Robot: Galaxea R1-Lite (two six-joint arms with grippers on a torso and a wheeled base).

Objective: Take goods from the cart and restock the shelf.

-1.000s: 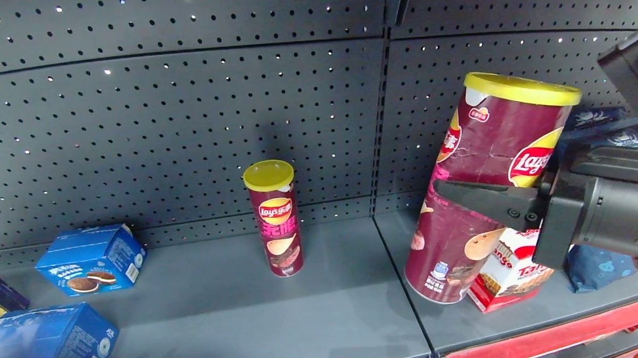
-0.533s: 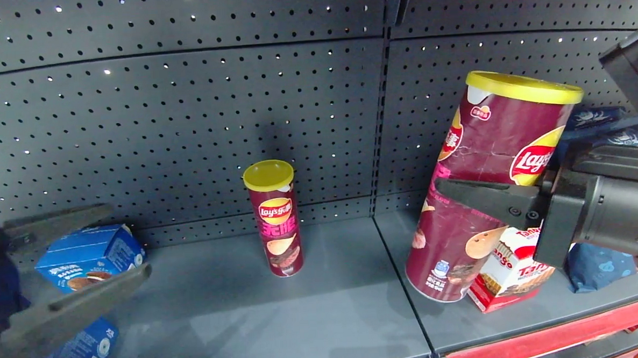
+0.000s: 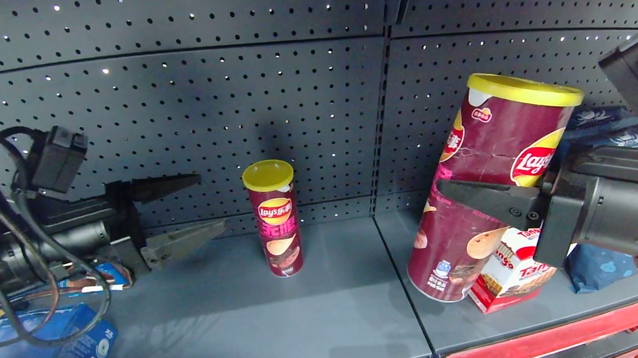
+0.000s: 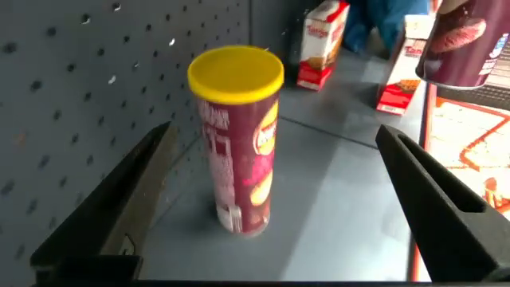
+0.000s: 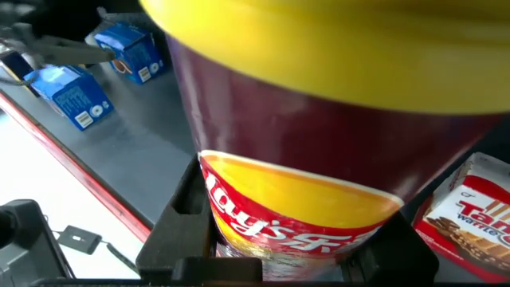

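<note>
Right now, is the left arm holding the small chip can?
No, the left fingers are spread open short of the small can, which stands free on the shelf.

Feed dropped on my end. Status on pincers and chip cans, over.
Right pincer shut on big chip can, tilted, beside wafer box. Left pincer open, aimed at small chip can, not touching. Nothing between them.

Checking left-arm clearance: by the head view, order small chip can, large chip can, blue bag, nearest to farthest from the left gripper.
1. small chip can, beside the left gripper
2. large chip can, held by the right gripper
3. blue bag, far right
</note>
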